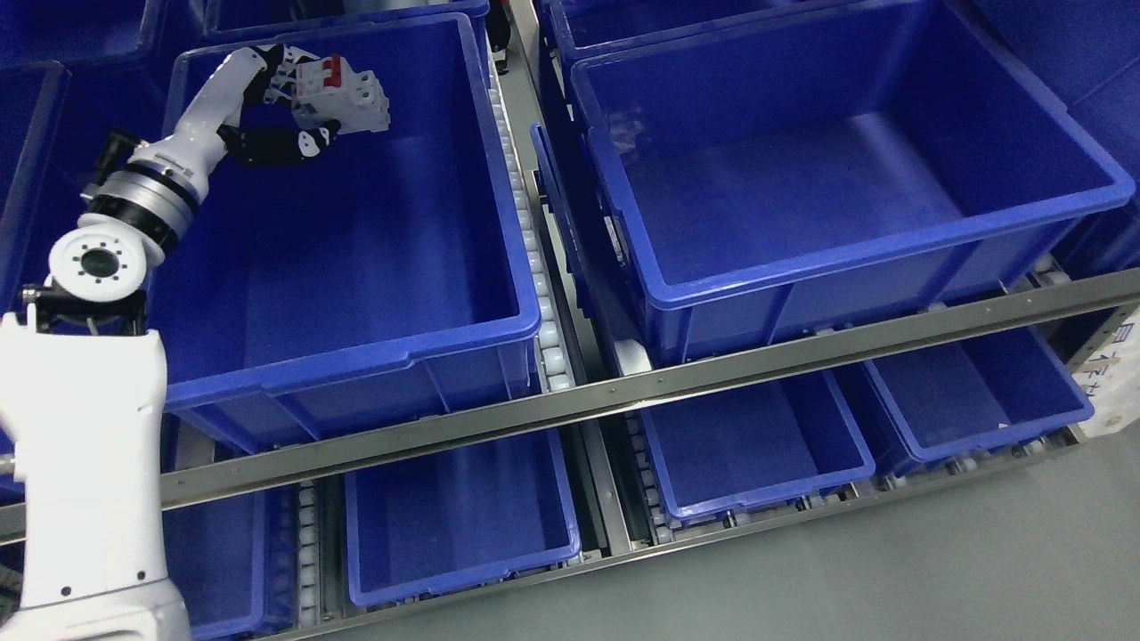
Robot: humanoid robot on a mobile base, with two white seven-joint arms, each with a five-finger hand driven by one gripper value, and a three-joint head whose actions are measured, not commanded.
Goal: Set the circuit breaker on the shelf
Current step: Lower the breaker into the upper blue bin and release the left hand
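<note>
Nearest the camera, the white forearm of the left arm [85, 481] is being shown rising from the lower left corner and reaching up over the upper tier of the shelf. At its end, the left hand [285, 107] is being held above the far left part of the large blue bin [356, 352], with the fingers being kept curled around the circuit breaker [343, 93]. The breaker, white with red switches, is being carried clear of the bin floor, near the back wall; it is not yet being set down. The pickup is therefore being judged as done, and the carry to the shelf as nearly finished. What is being left is the lowering into the bin, the release of the fingers and the withdrawal of the arm. Further right, a metal rail [712, 374] is being seen running across the shelf front, and a second large bin [882, 258] is being seen beside the first. The right arm is not being shown.
</note>
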